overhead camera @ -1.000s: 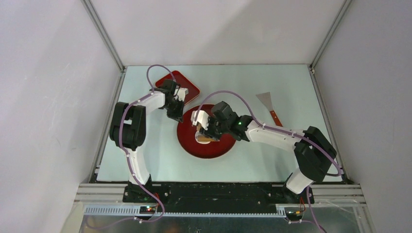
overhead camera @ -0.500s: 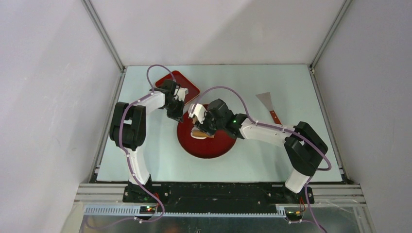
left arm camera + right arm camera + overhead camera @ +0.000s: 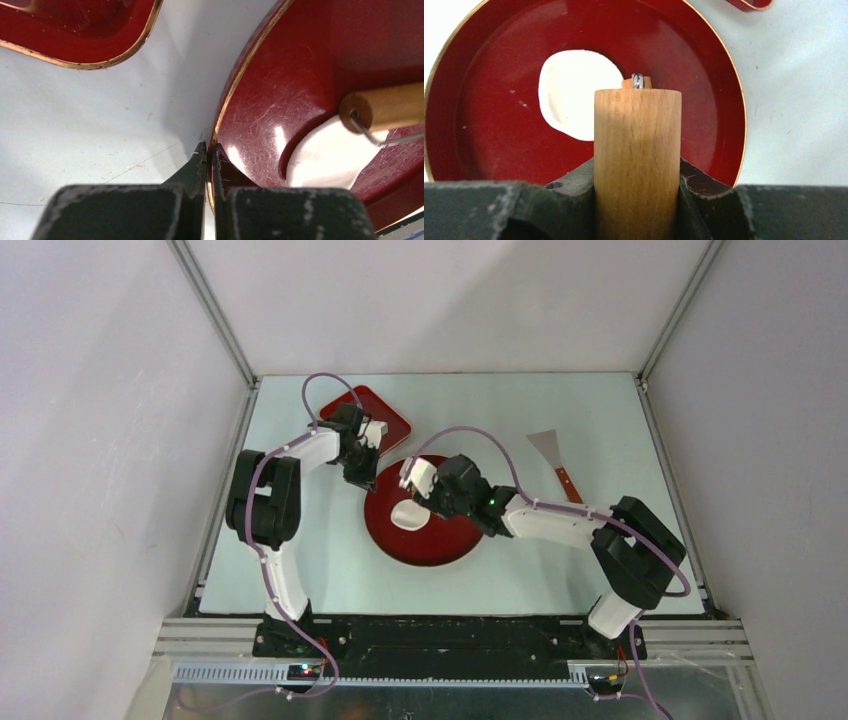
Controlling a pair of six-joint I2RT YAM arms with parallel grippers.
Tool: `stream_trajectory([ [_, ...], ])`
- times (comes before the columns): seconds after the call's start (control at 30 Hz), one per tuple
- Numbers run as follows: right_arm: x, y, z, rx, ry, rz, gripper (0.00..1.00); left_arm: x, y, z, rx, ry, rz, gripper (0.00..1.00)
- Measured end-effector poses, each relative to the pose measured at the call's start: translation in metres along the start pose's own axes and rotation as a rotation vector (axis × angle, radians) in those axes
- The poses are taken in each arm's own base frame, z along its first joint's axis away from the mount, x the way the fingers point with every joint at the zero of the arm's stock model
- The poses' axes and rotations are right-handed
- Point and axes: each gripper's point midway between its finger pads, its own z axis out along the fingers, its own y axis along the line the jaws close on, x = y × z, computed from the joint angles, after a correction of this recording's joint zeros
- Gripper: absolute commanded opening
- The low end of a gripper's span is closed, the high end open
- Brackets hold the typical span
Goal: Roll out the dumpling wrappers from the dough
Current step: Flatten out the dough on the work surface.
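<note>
A flattened white dough piece (image 3: 407, 515), roughly oval, lies in the round red plate (image 3: 400, 545). It shows in the right wrist view (image 3: 574, 92) and the left wrist view (image 3: 325, 160). My right gripper (image 3: 436, 495) is shut on a wooden rolling pin (image 3: 637, 150), held over the plate just right of the dough. The pin's end shows in the left wrist view (image 3: 385, 106). My left gripper (image 3: 360, 477) is shut on the plate's gold rim (image 3: 235, 90) at its upper left edge.
A red rounded-square tray (image 3: 395, 418) lies at the back left, partly under the left arm. A metal scraper with a wooden handle (image 3: 552, 455) lies on the table at the right. Grey walls enclose the table.
My right gripper has pulled the rolling pin back to the right, off the dough, which now lies uncovered. The left gripper has not moved.
</note>
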Motion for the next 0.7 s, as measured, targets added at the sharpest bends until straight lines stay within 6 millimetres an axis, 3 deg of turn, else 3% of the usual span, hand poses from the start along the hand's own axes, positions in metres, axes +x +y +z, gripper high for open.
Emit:
stream_trajectory([
  [0.17, -0.003, 0.018, -0.005, 0.042, -0.004, -0.107, 0.00, 0.000, 0.000, 0.000, 0.000, 0.000, 0.000, 0.00],
  [0.5, 0.001, -0.017, -0.017, 0.265, 0.065, -0.205, 0.00, 0.000, 0.000, 0.000, 0.000, 0.000, 0.000, 0.00],
  [0.6, -0.011, -0.007, -0.021, 0.254, 0.037, -0.237, 0.00, 0.000, 0.000, 0.000, 0.000, 0.000, 0.000, 0.00],
  [0.7, -0.026, 0.016, -0.021, 0.217, -0.001, -0.276, 0.00, 0.000, 0.000, 0.000, 0.000, 0.001, -0.001, 0.00],
])
